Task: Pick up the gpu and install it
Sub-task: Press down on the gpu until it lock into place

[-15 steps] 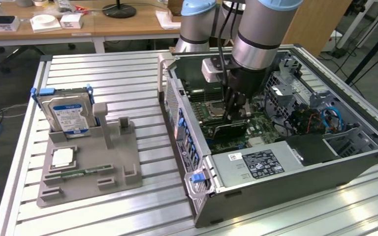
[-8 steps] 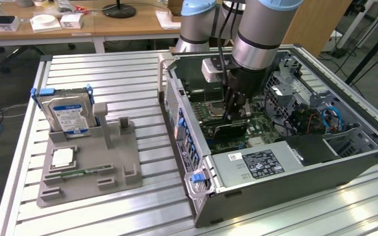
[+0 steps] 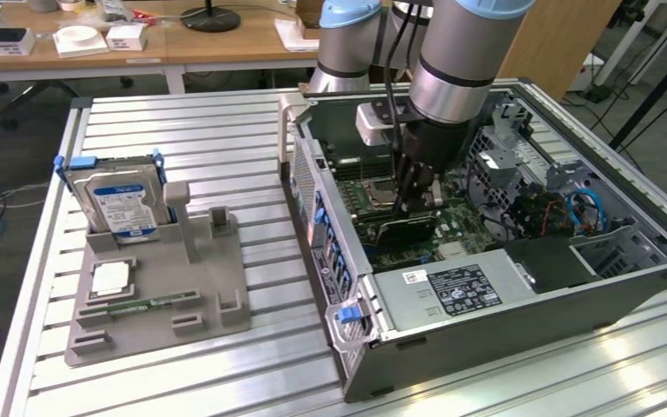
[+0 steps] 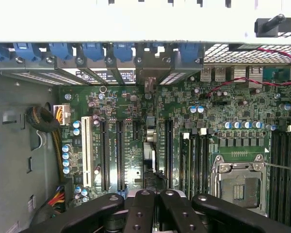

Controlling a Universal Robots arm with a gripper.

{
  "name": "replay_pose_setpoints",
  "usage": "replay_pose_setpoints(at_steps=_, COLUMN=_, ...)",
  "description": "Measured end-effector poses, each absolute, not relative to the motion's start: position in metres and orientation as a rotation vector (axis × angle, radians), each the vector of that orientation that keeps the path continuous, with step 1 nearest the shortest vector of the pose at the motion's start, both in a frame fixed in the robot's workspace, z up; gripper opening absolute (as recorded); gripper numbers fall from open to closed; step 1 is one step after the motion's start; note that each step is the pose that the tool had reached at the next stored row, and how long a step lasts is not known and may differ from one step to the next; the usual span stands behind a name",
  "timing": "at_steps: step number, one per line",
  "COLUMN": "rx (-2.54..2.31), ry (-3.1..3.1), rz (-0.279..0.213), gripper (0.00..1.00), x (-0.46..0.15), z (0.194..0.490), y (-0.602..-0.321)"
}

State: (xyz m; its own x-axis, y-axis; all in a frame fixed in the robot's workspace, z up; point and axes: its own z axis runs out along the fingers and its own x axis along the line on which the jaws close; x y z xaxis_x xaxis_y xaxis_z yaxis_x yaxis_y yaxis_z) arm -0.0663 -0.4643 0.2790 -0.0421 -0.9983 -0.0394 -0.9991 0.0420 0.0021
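The open computer case lies on the slatted table with its motherboard facing up. My gripper reaches down into the case, over the middle of the board. It is shut on the gpu, a dark flat card that hangs below the fingers, just above the board. In the wrist view the gpu is seen edge-on as a thin strip. It runs from my gripper along the expansion slots toward the rear bracket openings. The black fingers are pressed close on either side of the card.
On the exterior view's left a grey fixture carries a blue-labelled hard drive, a small square chip and a green memory stick. The power supply and cables crowd the case. A CPU socket lies beside the slots.
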Motion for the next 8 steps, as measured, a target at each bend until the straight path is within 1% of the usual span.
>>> replay_pose_setpoints(at_steps=8, rx=-2.155, ry=2.248, rz=0.045, gripper=0.11, x=-0.0663, z=0.2789, y=-0.4643)
